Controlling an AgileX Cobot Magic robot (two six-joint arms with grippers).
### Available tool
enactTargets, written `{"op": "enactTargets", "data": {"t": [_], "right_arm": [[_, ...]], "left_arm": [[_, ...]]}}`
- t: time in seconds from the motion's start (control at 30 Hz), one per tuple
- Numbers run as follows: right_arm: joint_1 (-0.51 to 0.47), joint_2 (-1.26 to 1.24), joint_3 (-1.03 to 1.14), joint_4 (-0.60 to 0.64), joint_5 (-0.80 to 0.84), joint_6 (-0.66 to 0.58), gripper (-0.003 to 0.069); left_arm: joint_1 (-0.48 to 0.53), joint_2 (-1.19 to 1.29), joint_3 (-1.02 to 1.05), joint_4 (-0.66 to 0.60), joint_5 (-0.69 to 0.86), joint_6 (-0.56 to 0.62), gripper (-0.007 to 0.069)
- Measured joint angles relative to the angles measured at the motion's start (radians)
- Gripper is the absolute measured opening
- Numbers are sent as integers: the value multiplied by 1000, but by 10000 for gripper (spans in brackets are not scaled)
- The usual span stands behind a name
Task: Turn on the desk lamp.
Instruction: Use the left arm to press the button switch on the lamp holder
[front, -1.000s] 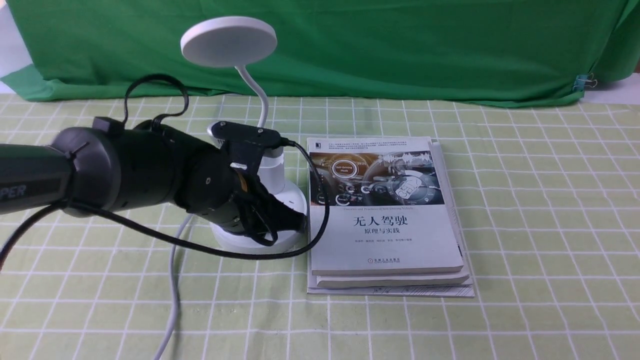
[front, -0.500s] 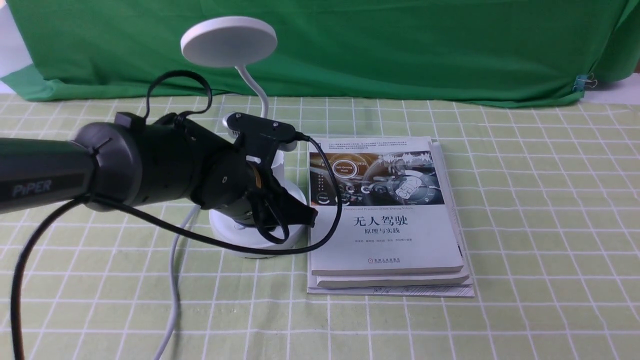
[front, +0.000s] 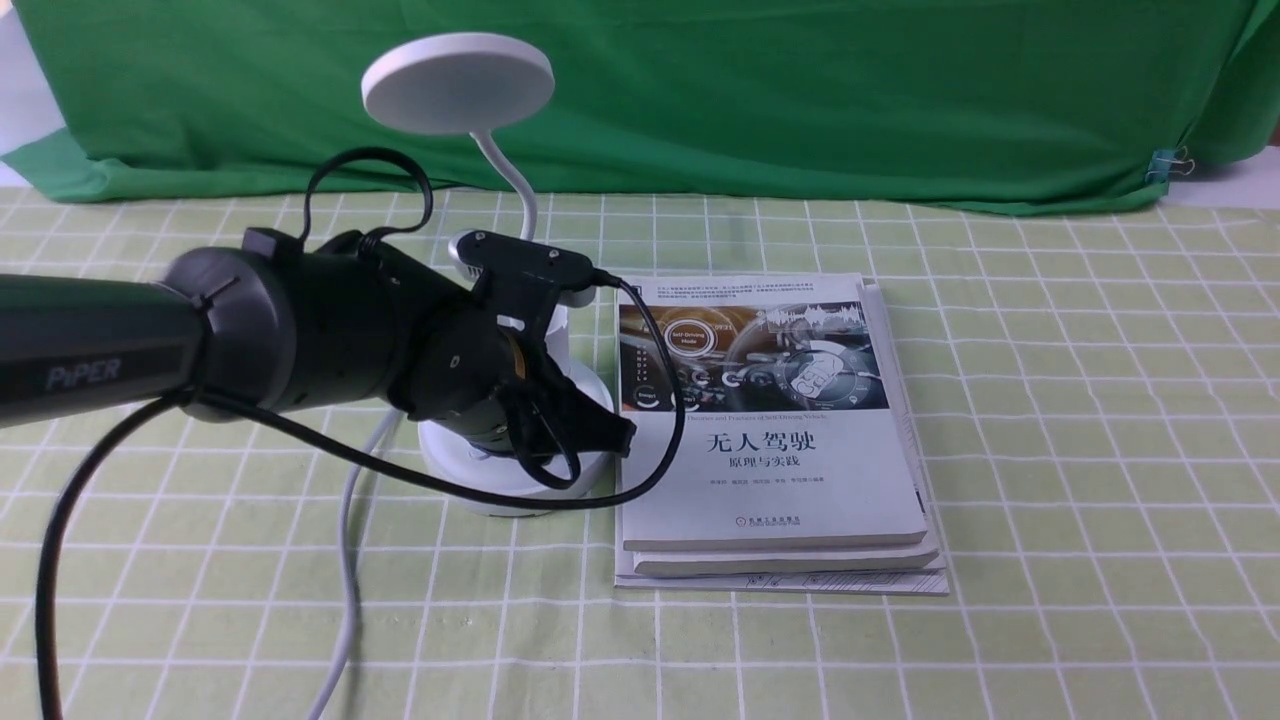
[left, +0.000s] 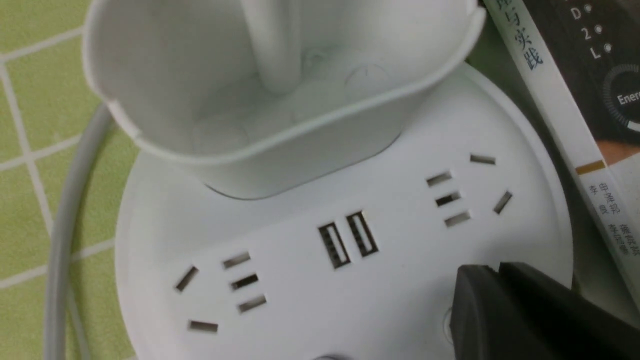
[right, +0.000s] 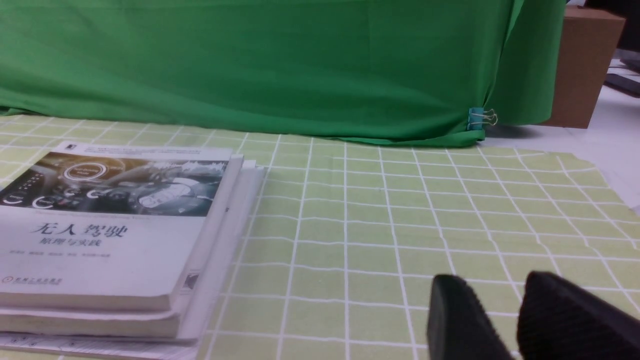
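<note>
The white desk lamp has a flat disc head (front: 457, 82), a thin bent neck (front: 517, 190), a pen cup (left: 280, 95) and a round base (front: 520, 485) with sockets and two USB ports (left: 347, 240). My left gripper (front: 622, 438) is shut and empty. Its tips (left: 492, 274) rest over the base's front part beside the books, covering most of a round button (left: 446, 320). A second button (left: 327, 357) peeks in at the frame edge. No glow shows from the head. My right gripper (right: 492, 287) is slightly open and empty, well above the cloth.
A stack of books (front: 770, 430) lies against the lamp base's right side; it also shows in the right wrist view (right: 115, 225). The lamp's white cord (front: 345, 580) runs toward the front edge. A green backdrop (front: 700, 90) hangs behind. A brown box (right: 582, 65) stands far right.
My left arm moved right and a little forward, bringing the shut gripper over the right side of the lamp base. It has barely moved in the last half second.
</note>
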Motion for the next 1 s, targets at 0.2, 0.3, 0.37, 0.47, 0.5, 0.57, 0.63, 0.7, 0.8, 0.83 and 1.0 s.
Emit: {"op": "enactTargets", "data": {"t": [0.2,0.3,0.37,0.47,0.5,0.57,0.63,0.7,0.8,0.83,1.0], "right_arm": [[0,0,0,0,0,0,245],[0,0,0,0,0,0,245],[0,0,0,0,0,0,245],[0,0,0,0,0,0,245],[0,0,0,0,0,0,245],[0,0,0,0,0,0,245],[0,0,0,0,0,0,245],[0,0,0,0,0,0,245],[0,0,0,0,0,0,245],[0,0,0,0,0,0,245],[0,0,0,0,0,0,245]], "left_arm": [[0,0,0,2,-1,0,19],[0,0,0,5,-1,0,19],[0,0,0,5,1,-4,19],[0,0,0,8,9,-4,19],[0,0,-1,9,16,-3,19],[0,1,-1,9,19,-1,19],[0,6,-3,9,20,-1,19],[0,14,-6,3,19,1,19],[1,29,-14,-28,3,33,19],[1,33,-16,-41,-5,39,19],[0,29,-19,-51,-11,47,19]]}}
